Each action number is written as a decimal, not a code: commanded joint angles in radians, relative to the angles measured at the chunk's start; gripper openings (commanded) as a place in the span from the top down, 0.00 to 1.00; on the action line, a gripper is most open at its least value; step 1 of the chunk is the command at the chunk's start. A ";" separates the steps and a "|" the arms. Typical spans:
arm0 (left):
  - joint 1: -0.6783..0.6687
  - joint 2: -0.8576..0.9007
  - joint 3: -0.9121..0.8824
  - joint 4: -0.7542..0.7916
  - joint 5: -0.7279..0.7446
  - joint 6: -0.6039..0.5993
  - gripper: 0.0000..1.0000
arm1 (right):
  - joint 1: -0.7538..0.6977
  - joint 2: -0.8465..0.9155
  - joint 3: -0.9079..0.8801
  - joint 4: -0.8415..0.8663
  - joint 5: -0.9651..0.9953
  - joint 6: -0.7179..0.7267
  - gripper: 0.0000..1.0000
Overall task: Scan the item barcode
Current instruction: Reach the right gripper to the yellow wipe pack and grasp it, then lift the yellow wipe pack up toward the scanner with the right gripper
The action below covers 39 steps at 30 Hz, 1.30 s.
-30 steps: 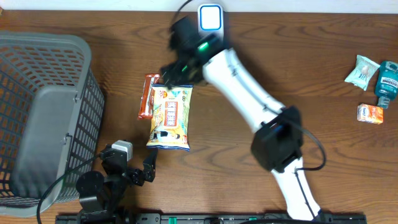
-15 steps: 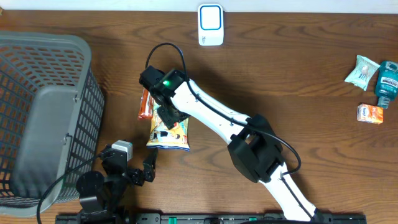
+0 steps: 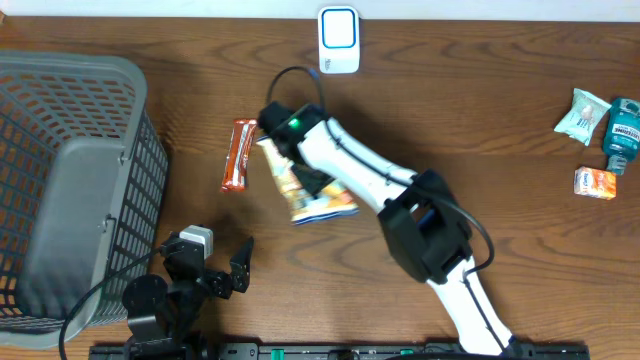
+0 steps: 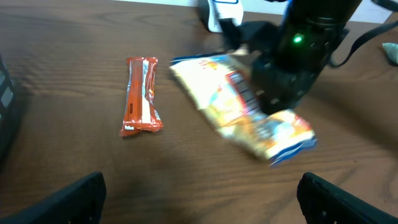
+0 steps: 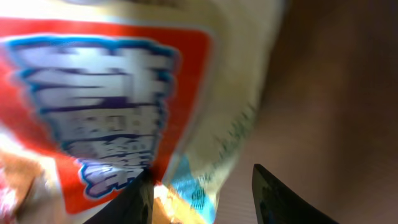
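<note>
The right gripper (image 3: 298,165) has its two fingers part open at the bag, not yet closed on it. In the right wrist view the bag fills only part of the gap between the fingers, with its red and blue print right up against the camera. The gripper looks to be near one end of the bag, and the rest sticks out past the fingers. Seen from above, the long side of the bag runs on a slant, from the gripper toward the near right. In the left wrist view the bag looks tipped, blue end low. Whether that end touches the table (image 3: 500,130) is hard to tell.

The scanner (image 3: 339,40) is the white box at the far edge of the table. It lies beyond the gripper, a little to the right, near but apart. The bag points away from it, so the arm likely has to carry the bag over and turn it until the barcode faces the scanner. Where the barcode sits cannot be seen.

The right arm is nearer to the scanner, and it is at the bag but does not hold it yet. The left gripper (image 3: 238,268) is wide open and holds nothing. It sits at the near edge, well apart from the bag. A bar (image 3: 238,155) lies flat just left of the bag, not touching it.
</note>
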 commanded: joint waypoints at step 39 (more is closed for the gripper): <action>-0.004 -0.004 0.003 0.004 -0.002 0.006 0.02 | -0.080 -0.035 -0.346 0.295 -0.051 -0.334 0.05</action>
